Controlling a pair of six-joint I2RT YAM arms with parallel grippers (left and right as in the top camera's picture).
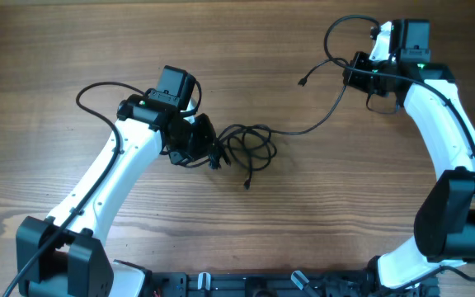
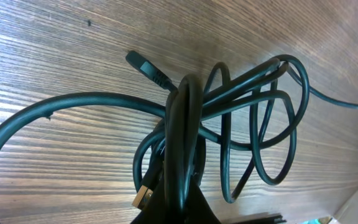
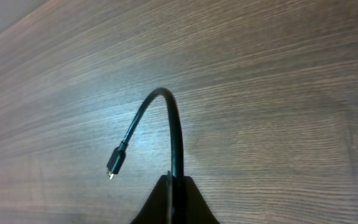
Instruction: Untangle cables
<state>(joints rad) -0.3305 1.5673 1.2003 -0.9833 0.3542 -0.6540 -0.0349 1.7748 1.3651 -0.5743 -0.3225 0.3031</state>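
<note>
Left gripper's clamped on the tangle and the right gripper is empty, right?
Not quite. The right gripper is shut on a cable near its plug, as the right wrist view shows. The left gripper does clamp the tangle.

Even, bright, diffuse light fills the overhead view; the worktop (image 1: pixel 72 49) grain is crisp and the arms (image 1: pixel 124 167) cast only faint, soft shadows. In the left wrist view the cables (image 2: pixel 182 124) sit close to the lens, slightly soft and tinted blue-green, with a thin sheen along them; the lower right corner is washed out and blurred. In the right wrist view a pale glare patch lies on the worktop left of centre, the edges darken, and the right tool (image 3: pixel 171 182) is a black, unfocused silhouette
</note>
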